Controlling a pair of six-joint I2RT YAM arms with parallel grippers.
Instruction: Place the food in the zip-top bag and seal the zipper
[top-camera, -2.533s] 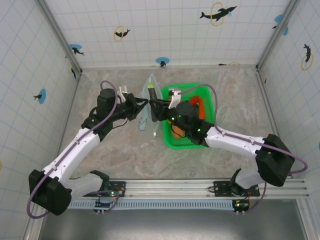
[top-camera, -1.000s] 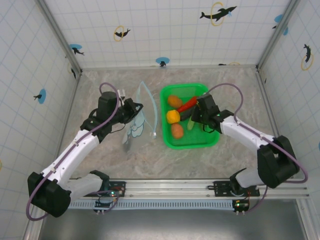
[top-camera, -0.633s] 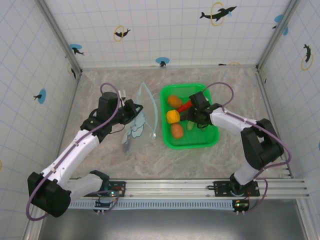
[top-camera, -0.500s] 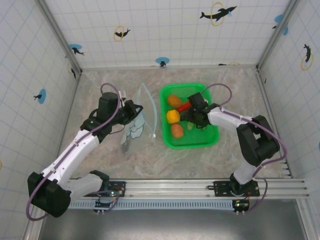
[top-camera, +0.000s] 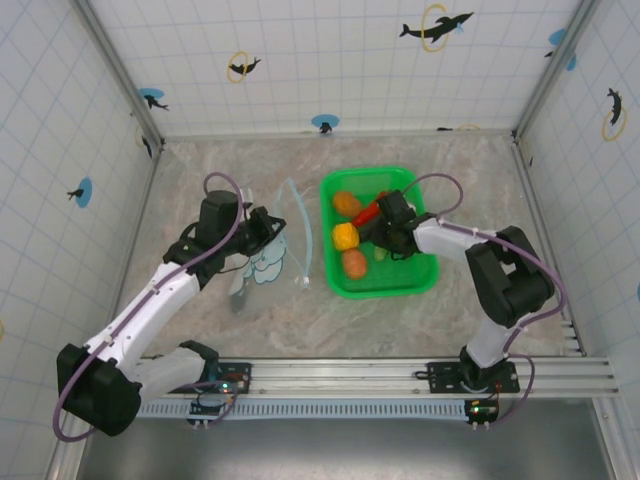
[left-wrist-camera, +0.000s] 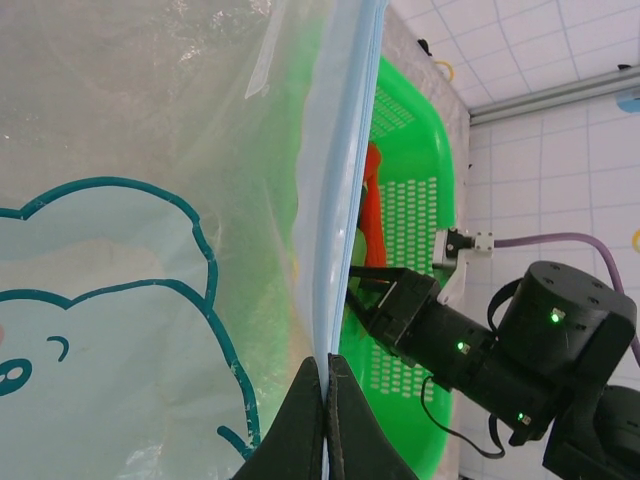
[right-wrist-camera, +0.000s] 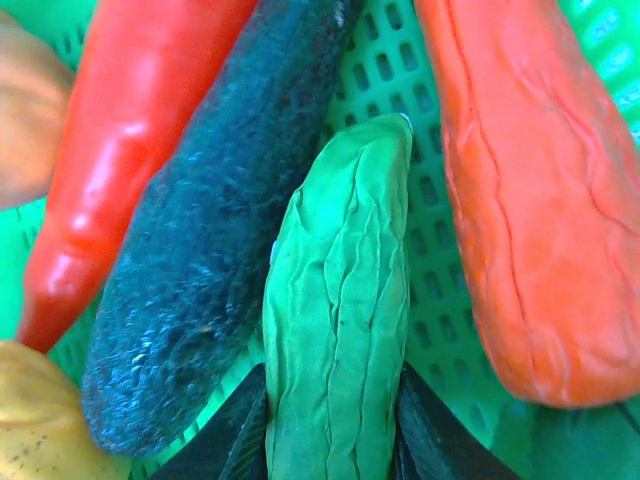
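Note:
The clear zip-top bag (top-camera: 268, 250) with its blue elephant print hangs from my left gripper (top-camera: 272, 228), which is shut on the light blue zipper (left-wrist-camera: 345, 180) at the bag's edge (left-wrist-camera: 327, 358). The food lies in the green basket (top-camera: 385, 287): orange pieces (top-camera: 347, 203), a yellow one (top-camera: 345, 235), a red one (top-camera: 366, 213). My right gripper (top-camera: 376, 232) is down among them. Its fingers (right-wrist-camera: 245, 430) press both sides of a wrinkled green vegetable (right-wrist-camera: 340, 300), my right gripper (right-wrist-camera: 330, 405) shut on it. A dark piece (right-wrist-camera: 200, 270) and a red piece (right-wrist-camera: 130, 160) lie to its left, an orange one (right-wrist-camera: 520, 200) to its right.
The basket sits right of the bag on the marble-patterned floor (top-camera: 200, 170), walled in by tiled panels. In the left wrist view the basket (left-wrist-camera: 410, 210) and my right arm's black wrist (left-wrist-camera: 520, 350) stand just behind the bag's edge.
My right gripper left the bag's mouth, swung into the basket and closed in on the green vegetable. My left gripper kept its hold and shifted the bag slightly.

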